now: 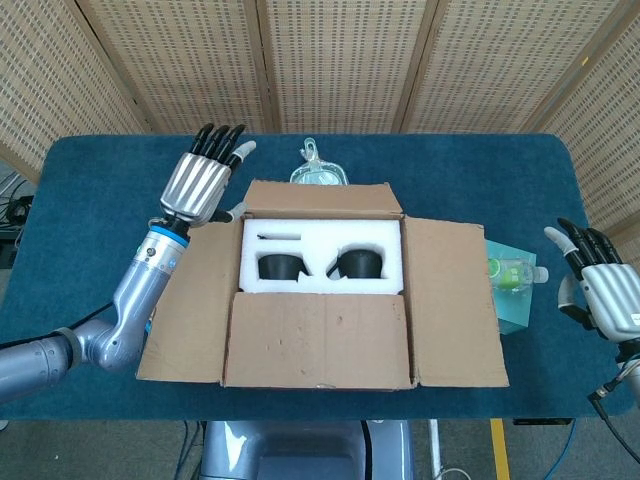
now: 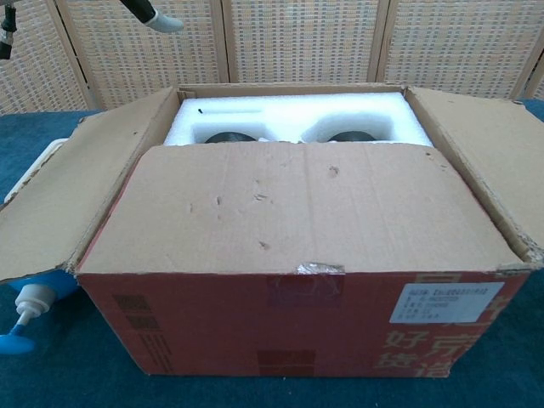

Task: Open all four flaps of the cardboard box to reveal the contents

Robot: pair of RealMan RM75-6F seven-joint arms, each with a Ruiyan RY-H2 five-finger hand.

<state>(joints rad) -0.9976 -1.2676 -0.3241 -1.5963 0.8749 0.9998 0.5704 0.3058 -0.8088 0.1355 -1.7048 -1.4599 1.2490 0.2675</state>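
Fingers (image 1: 222,140) of the left hand (image 1: 200,183) spread, holding nothing, beside the cardboard box (image 1: 322,290); right hand (image 1: 600,288) likewise empty, apart.

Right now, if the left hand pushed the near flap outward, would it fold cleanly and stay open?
Probably it folds stiffly: the near flap looks like flat, rigid cardboard. It may spring back, since it sticks out from the box's front edge instead of hanging down. The left hand holds nothing, away from it.

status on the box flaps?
Left hand open, above the table beside the far flap, touching nothing. Right hand open, idle. Cardboard box: far and side flaps folded out, near flap folded out too. Nothing in the way.
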